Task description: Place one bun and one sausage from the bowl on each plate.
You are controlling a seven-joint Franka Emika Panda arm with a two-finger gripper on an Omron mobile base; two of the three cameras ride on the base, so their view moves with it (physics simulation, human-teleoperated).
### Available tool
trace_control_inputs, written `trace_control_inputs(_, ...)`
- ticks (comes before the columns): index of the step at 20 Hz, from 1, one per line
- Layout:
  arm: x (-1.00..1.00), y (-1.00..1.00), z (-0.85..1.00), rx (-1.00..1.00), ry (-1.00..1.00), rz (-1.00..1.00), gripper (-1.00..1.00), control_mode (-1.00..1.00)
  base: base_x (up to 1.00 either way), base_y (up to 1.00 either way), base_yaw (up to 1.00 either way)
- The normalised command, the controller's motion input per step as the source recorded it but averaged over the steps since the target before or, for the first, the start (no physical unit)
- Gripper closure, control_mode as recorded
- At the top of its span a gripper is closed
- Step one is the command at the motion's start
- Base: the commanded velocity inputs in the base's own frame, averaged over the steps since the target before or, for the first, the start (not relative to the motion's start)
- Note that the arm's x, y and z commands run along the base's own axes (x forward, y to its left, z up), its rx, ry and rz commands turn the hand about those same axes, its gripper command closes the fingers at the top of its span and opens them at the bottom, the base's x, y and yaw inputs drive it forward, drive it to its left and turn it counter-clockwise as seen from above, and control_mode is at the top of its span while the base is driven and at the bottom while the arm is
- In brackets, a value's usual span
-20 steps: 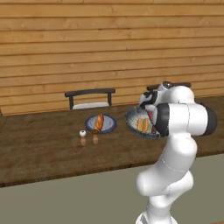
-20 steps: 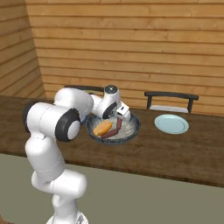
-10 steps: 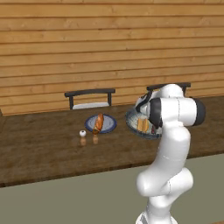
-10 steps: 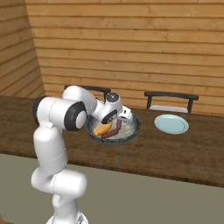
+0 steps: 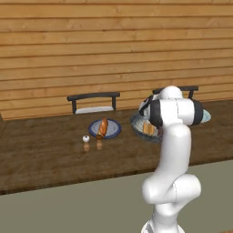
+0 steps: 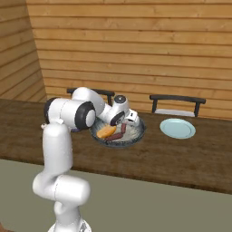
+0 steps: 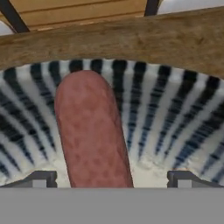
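The blue-rimmed plate [image 5: 110, 128] carries one bun, the teal plate [image 6: 177, 128] near the table's far edge is bare, and the gripper [image 7: 112, 178], fingers spread wide, straddles a sausage [image 7: 92, 131] in the bowl [image 6: 138, 131] beside the remaining bun [image 6: 106, 131].

A dark wooden table [image 5: 45, 154] is seen spread beneath the gripper [image 7: 111, 179]. Two small shakers, one white [image 5: 85, 138] and one brown [image 5: 98, 144], are set close together on it, well to the gripper's left and apart from it. Two dark chairs are drawn up at the far edge, one [image 6: 176, 100] beyond the gripper to its right, the other [image 5: 93, 98] beyond it to its left. A plank wall [image 5: 113, 45] is seen behind them.
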Motion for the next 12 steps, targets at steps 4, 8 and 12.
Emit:
trace_control_inputs(4, -0.01, 0.00, -0.10, -0.02, 0.02, 0.00, 1.00, -1.00, 0.00, 0.00, 0.00)
trace_control_inputs(8, -0.37, 0.00, 0.00, 0.00, 0.00, 0.00, 1.00, -1.00, 0.00, 0.00, 0.00)
trace_control_inputs(12, -0.56, 0.02, 0.58, 0.00, -0.14, 0.00, 1.00, -1.00, 0.00, 0.00, 0.00)
